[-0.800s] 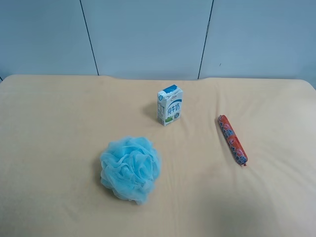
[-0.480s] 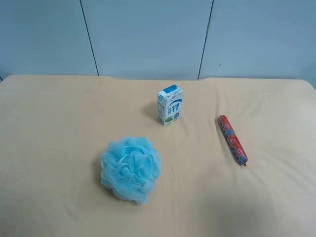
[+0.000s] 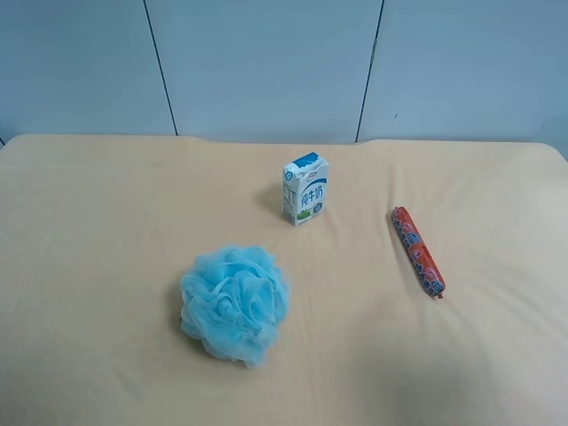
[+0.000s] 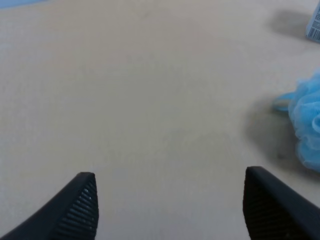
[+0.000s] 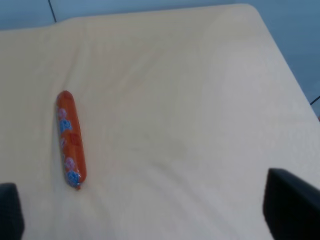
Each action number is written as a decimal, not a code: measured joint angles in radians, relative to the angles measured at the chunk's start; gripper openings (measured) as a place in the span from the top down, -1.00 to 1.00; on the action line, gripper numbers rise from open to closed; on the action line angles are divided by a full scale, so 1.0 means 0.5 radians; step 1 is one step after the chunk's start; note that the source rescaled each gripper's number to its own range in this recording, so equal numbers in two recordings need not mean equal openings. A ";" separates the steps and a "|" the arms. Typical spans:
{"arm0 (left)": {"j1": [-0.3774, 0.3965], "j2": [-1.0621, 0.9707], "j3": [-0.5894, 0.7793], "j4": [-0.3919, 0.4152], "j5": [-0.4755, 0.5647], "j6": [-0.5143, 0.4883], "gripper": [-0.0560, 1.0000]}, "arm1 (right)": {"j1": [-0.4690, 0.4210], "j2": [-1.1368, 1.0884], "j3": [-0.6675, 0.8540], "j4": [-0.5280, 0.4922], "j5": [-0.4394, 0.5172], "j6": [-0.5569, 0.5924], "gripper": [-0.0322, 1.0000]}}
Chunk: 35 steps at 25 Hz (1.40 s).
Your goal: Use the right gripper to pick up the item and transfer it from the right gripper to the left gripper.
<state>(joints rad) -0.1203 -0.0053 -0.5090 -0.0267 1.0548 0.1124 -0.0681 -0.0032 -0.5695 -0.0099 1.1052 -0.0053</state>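
Nearest the wrist cameras are the finger tips. The right gripper [image 5: 142,200] has its two black fingers [image 5: 292,207] spread wide, pinching nothing, with only bare beige cloth [image 5: 190,100] between them. The left gripper [image 4: 170,187] also stands parted and empty, its ribbed fingers [image 4: 82,200] above plain cloth.

Beyond the right gripper's fingers lies the item [image 5: 70,138], a slim red-orange stick with blue-white patches. It is flat on the cloth, apart from both fingers, off to one side of the gap and closer to one finger than the other. Only smooth, lightly creased cloth lies between the fingers and the stick.

In the high view, the fluffy light-blue bath pouf [image 3: 235,304] sits nearest the camera. Farther back at that view's right is the item [image 3: 418,251], lying at a slant, well apart from the pouf. The blue-white milk carton [image 3: 306,189] stands upright farther back again, between the two but touching neither. Behind the table edge rise grey-blue wall panels [image 3: 266,62].

Each gripper shows only in its own wrist view, as tips cut off by the frame. The left wrist view catches just an edge of the pouf [image 4: 306,125] and a corner of the carton [image 4: 314,22]. The right wrist view is soft, so the stick's crimped ends and print are hard to make out. The carton's lettering is too small to read.
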 joint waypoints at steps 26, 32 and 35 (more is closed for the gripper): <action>0.000 0.000 0.000 0.000 0.000 0.000 -0.98 | 0.000 0.000 0.000 0.000 0.000 0.000 -1.00; 0.000 0.000 0.000 0.000 0.000 0.000 -0.98 | 0.000 0.000 0.000 0.000 0.000 0.000 -1.00; 0.000 0.000 0.000 0.000 0.000 0.000 -0.98 | 0.000 0.000 0.000 0.000 0.000 0.000 -1.00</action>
<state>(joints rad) -0.1203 -0.0053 -0.5090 -0.0267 1.0548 0.1124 -0.0681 -0.0032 -0.5695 -0.0099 1.1052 -0.0053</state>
